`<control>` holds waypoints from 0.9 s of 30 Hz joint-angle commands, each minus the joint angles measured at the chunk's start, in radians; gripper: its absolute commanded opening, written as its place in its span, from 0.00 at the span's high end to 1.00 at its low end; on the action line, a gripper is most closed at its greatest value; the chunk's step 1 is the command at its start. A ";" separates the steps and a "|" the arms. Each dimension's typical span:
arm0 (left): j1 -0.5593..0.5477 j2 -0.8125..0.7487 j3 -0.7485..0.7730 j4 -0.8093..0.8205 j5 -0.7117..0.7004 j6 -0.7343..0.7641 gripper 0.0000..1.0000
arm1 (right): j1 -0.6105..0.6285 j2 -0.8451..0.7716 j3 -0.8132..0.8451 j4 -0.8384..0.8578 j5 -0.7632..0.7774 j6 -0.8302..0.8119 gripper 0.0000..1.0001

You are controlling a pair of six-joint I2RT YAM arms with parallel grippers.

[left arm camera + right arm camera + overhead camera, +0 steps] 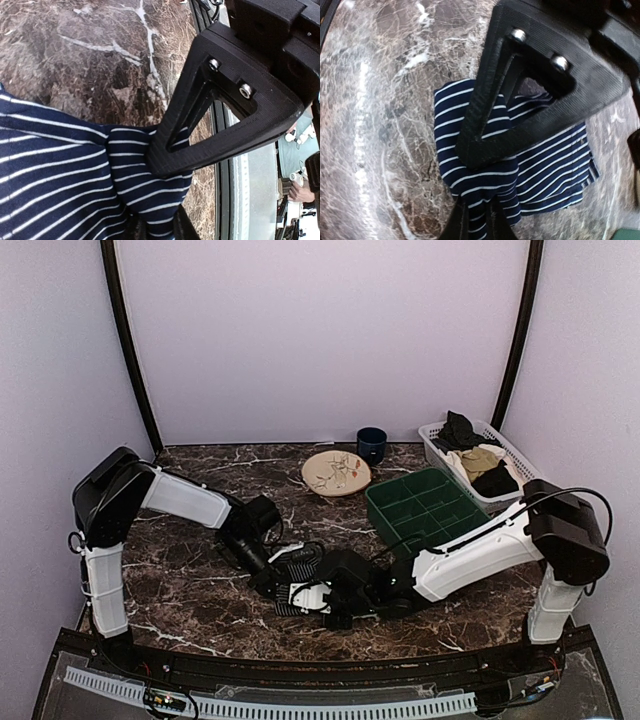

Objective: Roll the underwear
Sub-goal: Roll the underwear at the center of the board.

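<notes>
I am clamping the right gripper on the underwear [297,562]. It is lying on the table [190,590] near the front edge, between the two arm bases.

The left gripper [159,200] is letting go of a gathered fold of the striped cloth, and its jaws are opening with only cloth between them. The right gripper [481,192] is gripping a bunched ridge of the same cloth close by, with its jaws drawn together on it.

I am holding at one point, with the right gripper, as the left one opens.

The rest of the garment is resting on the marble, which is anchoring it for the turn-over. Judging from the spread cloth in the right wrist view, no roll is formed yet.

Caution: I am expecting that so thin a pinch could slip from the right gripper when the fold is carried over.
</notes>
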State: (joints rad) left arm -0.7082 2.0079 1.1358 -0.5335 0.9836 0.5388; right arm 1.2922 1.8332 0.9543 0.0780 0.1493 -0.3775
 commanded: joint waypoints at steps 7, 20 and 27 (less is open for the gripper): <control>0.077 -0.197 -0.055 0.047 -0.152 -0.024 0.51 | -0.029 0.024 0.022 -0.201 -0.254 0.139 1.00; 0.194 -0.827 -0.343 0.511 -0.811 -0.234 0.12 | -0.191 0.162 0.300 -0.569 -0.723 0.370 1.00; 0.193 -0.986 -0.340 0.345 -0.841 -0.226 0.01 | -0.284 0.315 0.438 -0.667 -0.953 0.441 1.00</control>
State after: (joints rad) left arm -0.5129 1.0477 0.7734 -0.0845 0.1570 0.2943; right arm 1.0489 2.0541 1.3582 -0.4461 -0.6430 -0.0017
